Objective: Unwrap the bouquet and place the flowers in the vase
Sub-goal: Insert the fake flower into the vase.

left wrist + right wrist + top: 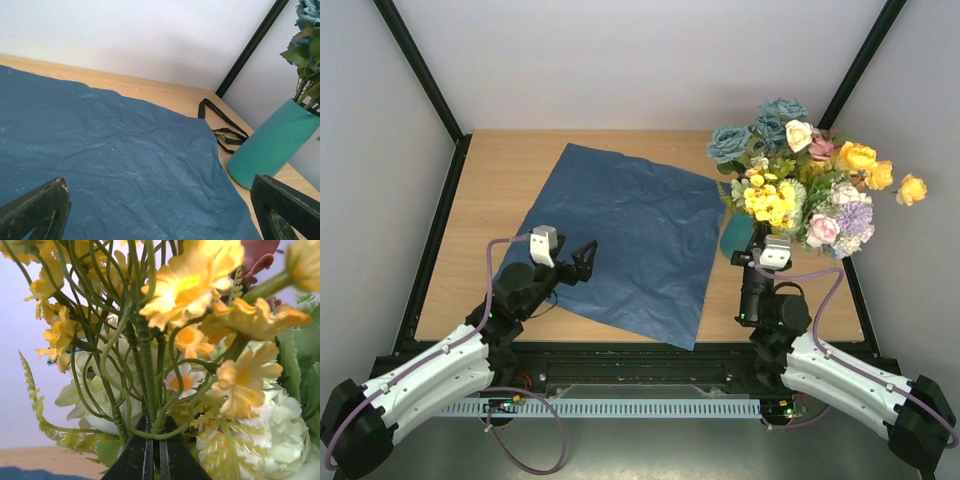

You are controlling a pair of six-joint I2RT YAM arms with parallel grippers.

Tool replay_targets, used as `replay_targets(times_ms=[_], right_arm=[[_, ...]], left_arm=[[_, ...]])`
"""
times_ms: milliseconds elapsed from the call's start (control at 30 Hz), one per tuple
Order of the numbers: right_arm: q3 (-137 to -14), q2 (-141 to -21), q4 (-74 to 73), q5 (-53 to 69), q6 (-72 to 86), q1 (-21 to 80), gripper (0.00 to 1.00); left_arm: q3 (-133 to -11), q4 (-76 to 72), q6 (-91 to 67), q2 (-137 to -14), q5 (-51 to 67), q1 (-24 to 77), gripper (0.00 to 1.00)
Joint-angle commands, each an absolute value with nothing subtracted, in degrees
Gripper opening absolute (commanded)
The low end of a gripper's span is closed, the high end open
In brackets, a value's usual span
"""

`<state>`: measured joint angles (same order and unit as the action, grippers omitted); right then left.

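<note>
At the table's (490, 190) far right, the flowers (800, 185) were seen standing in the vase (734, 236). The right gripper (152, 434) was closed among their stems, any hold unclear. The left gripper (584, 261) was held wide open, empty, above the blue paper (630, 230).
</note>
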<state>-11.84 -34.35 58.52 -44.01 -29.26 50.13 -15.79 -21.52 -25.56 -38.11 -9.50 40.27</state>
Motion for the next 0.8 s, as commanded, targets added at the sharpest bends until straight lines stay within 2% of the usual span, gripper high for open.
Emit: replay_targets(times_ms=[0,233,500,767], right_arm=[[-9.6,-35.9,71.9,-39.7,-27.6,46.3,0.01],[-9.2,-40.1,80.1,-35.3,-27.3,45.9,0.01],[-6.2,-34.0,74.5,-30.4,-22.4,46.0,0.01],[0.0,-33.7,90.6,-22.3,-32.3,46.0,0.01]], left_arm=[[-15.9,-23.3,-23.9,-38.5,-10.1,40.5,1.00],[-16.5,-24.1,-24.0,-39.8,-6.9,40.5,0.99],[-16.2,-24.5,-24.0,-40.5,-7.1,40.5,0.99],[-16.3,-25.3,-24.2,-42.1,-5.9,40.5,1.00]])
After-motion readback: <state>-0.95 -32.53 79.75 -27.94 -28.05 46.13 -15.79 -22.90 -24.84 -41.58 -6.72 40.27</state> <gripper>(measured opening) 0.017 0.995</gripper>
